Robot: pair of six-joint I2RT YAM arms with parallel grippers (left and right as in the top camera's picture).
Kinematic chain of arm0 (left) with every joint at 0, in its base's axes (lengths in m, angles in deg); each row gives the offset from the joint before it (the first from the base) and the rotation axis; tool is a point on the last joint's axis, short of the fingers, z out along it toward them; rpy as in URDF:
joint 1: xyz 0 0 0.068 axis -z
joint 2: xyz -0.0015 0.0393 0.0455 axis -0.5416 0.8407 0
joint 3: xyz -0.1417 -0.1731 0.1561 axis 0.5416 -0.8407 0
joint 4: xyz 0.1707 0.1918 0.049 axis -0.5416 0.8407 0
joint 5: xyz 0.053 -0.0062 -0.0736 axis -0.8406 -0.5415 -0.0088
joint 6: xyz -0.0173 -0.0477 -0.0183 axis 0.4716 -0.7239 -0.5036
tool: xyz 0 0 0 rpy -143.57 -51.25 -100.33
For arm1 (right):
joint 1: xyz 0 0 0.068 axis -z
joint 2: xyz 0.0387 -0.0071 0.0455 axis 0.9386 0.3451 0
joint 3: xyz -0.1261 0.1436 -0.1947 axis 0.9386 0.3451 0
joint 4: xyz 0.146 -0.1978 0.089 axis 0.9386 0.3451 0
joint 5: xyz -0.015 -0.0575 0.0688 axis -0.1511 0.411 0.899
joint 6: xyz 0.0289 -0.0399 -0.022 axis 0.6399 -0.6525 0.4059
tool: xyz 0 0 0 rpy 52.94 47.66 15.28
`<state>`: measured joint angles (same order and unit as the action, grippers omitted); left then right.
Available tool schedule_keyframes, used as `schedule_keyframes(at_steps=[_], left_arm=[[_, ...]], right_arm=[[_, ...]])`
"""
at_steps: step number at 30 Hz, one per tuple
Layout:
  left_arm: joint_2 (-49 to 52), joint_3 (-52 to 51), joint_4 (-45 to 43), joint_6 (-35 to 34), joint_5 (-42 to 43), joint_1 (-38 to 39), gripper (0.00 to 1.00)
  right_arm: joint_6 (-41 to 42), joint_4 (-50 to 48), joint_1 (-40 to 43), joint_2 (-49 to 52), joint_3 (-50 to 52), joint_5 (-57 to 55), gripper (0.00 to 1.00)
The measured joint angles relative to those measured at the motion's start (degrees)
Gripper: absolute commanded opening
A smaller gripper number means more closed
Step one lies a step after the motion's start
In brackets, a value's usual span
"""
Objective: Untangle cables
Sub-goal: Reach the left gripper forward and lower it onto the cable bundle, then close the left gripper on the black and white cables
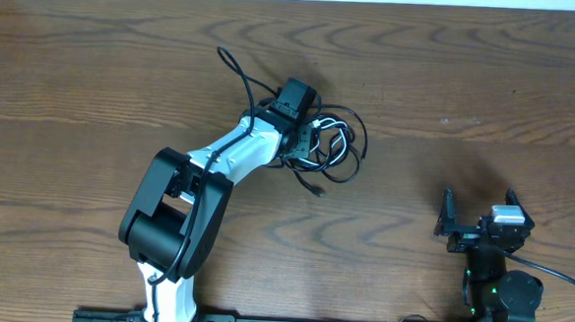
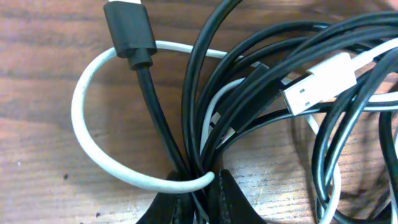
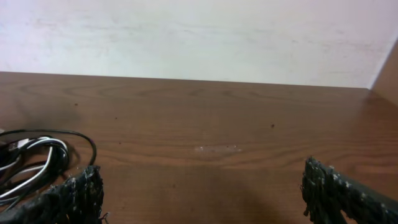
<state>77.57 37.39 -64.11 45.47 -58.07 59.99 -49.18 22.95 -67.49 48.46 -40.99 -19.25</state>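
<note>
Cables [image 1: 334, 144]: black and white leads in one knotted coil near mid-table, with a white plug [image 2: 314, 87] and a black plug [image 2: 129, 28] lying loose among the loops. Left gripper [image 2: 200, 202]: nearly closed, pinching several strands at the coil's edge. Right gripper [image 3: 205, 202]: spread wide, empty, well apart to the right. Step, as judged: coil held, no lead separated yet. Next move likely calls for the left gripper to open and grip the cables again while the right stays still. Table [image 1: 489, 83]: dark wood grain. Wall [image 3: 199, 31]: plain white.
</note>
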Motion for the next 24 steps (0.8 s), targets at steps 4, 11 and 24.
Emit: schedule_keyframes(at_steps=[4, 11, 24], left_arm=[[-0.02, 0.59, 3.04, -10.21, -0.17, 0.00, 0.08], [-0.20, 1.01, 6.25, -30.53, 3.63, -0.50, 0.08], [-0.94, 1.51, 5.79, -38.25, 10.45, -0.31, 0.96]], right_arm=[[0.00, 0.00, 0.00, 0.00, 0.00, 0.00, 0.99], [0.00, 0.00, 0.00, 0.00, 0.00, 0.00, 0.99], [0.00, 0.02, 0.00, 0.00, 0.00, -0.02, 0.99]])
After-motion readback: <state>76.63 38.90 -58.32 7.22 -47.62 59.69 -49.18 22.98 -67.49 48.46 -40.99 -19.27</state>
